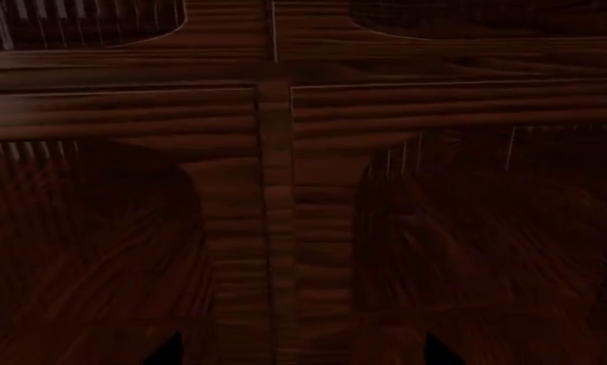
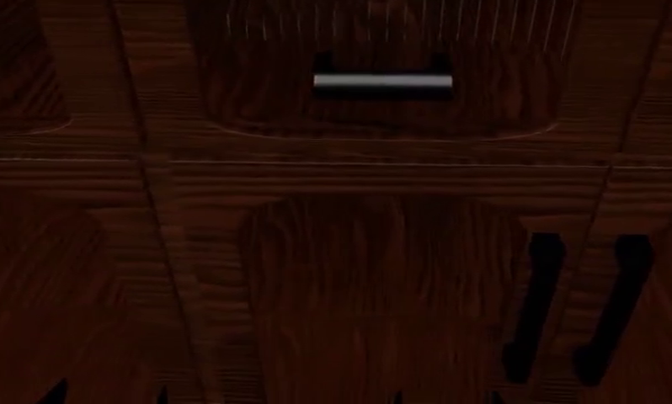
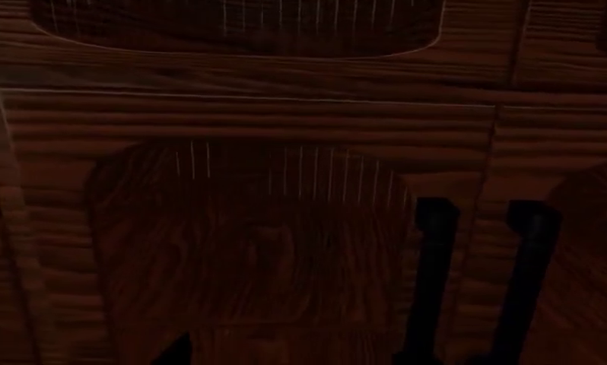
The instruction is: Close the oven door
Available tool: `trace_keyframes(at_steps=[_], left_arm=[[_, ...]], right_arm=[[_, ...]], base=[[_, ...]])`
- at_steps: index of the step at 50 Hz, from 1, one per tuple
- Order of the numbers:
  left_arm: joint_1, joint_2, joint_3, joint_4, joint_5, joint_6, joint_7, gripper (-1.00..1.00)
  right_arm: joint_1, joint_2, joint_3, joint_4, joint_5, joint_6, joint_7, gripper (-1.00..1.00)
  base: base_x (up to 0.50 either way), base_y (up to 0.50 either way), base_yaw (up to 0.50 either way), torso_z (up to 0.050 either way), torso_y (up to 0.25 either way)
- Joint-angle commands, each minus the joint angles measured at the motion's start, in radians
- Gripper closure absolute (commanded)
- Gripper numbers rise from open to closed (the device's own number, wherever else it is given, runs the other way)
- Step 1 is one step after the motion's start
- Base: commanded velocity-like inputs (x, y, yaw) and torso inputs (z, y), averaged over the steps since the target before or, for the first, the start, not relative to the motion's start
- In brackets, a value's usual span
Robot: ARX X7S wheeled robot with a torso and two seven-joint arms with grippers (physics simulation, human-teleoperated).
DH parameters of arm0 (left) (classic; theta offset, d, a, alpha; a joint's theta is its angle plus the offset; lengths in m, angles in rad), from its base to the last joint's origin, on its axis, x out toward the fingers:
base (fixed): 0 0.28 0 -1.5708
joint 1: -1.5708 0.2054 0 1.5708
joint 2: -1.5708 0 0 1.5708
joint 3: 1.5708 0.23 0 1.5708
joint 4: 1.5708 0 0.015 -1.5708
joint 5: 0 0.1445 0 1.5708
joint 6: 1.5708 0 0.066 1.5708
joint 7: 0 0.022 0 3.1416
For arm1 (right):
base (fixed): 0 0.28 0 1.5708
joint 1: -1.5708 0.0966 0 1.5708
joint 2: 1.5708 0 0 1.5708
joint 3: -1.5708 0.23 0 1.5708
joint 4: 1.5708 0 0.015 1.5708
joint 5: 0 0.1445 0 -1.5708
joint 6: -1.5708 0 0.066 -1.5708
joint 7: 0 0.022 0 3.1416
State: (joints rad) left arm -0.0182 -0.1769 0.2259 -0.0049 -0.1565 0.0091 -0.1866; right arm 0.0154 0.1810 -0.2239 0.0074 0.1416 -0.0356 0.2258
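All three cameras face dark wooden cabinet fronts point(image 2: 381, 227) closely.

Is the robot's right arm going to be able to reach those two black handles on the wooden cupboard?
Probably yes. The black handles look close in the right wrist view, standing on the wooden cupboard, and nothing shows in between to block the way.

Dark red-brown wooden cabinet fronts point(image 2: 381, 177) fill every view, one drawer bearing a short silver handle point(image 2: 382, 82).

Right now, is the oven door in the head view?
No, only dark wooden cabinet fronts, one short silver handle and two long black handles show.
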Motion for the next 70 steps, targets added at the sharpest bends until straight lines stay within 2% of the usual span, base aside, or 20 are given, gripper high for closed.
trace_keyframes(at_steps=[1, 70], left_arm=[[0.000, -0.005, 0.004, -0.002, -0.001, 0.005, -0.011, -1.00], [-0.007, -0.030, 0.037, 0.000, -0.015, 0.013, -0.055, -1.00]], right_arm=[[0.001, 0.003, -0.008, 0.001, 0.001, 0.001, 0.008, -1.00], [0.008, 0.030, -0.043, 0.004, 0.025, -0.011, 0.034, -1.00]], base=[[0.00, 0.46, 0.00, 0.000, 0.000], [0.00, 0.45, 0.00, 0.000, 0.000]])
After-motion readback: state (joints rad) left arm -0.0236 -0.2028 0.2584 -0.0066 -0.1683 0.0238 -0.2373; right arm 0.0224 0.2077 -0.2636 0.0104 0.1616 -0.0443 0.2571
